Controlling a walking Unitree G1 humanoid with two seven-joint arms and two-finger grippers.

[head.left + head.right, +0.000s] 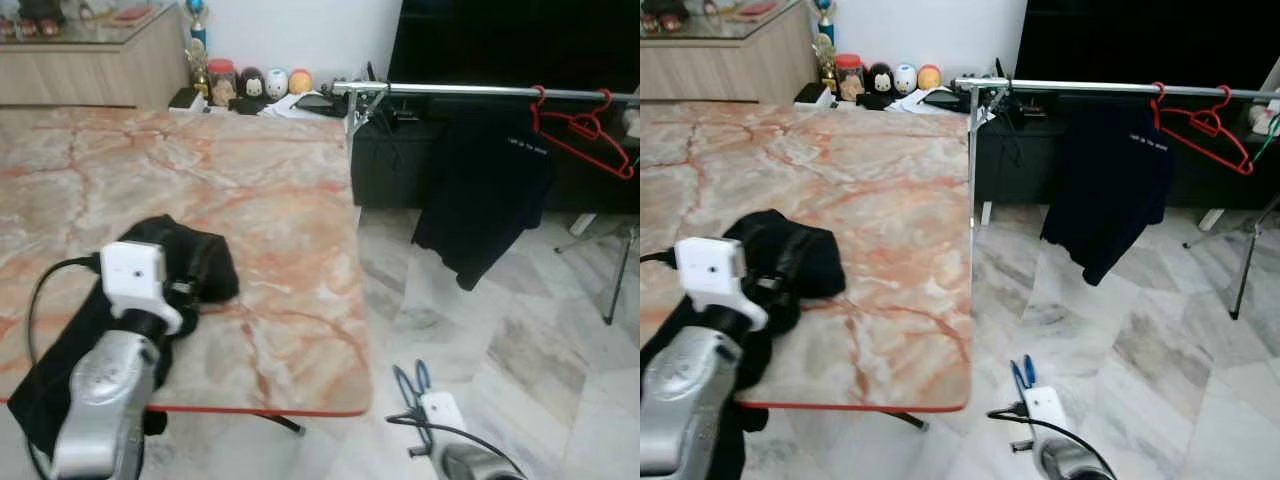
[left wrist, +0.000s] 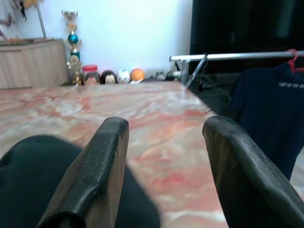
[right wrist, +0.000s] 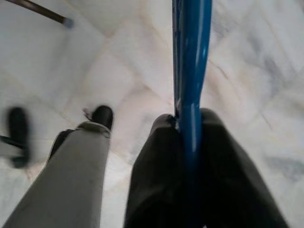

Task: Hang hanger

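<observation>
A blue hanger point(image 1: 410, 383) hangs at about table-top height, beside the table's right front corner, with my right gripper point(image 3: 190, 124) shut on it. To the back right runs a silver rail point(image 1: 450, 90) that carries a black T-shirt point(image 1: 485, 190) and a red hanger point(image 1: 585, 130). My left gripper point(image 2: 166, 156) is open well above a black garment point(image 1: 195, 255), which lies on the marble table point(image 1: 280, 190) and droops over its front edge. Nothing is between the left fingers point(image 2: 97, 175).
Small figurines and a jar point(image 1: 250, 83) line the table's far edge, beside a trophy point(image 1: 197, 30) and a wooden cabinet point(image 1: 90, 65). A dark cabinet stands behind the rail. The rack's leg point(image 1: 620, 270) stands on the marble floor point(image 1: 500, 350). My own leg point(image 3: 61, 180) shows below the right wrist.
</observation>
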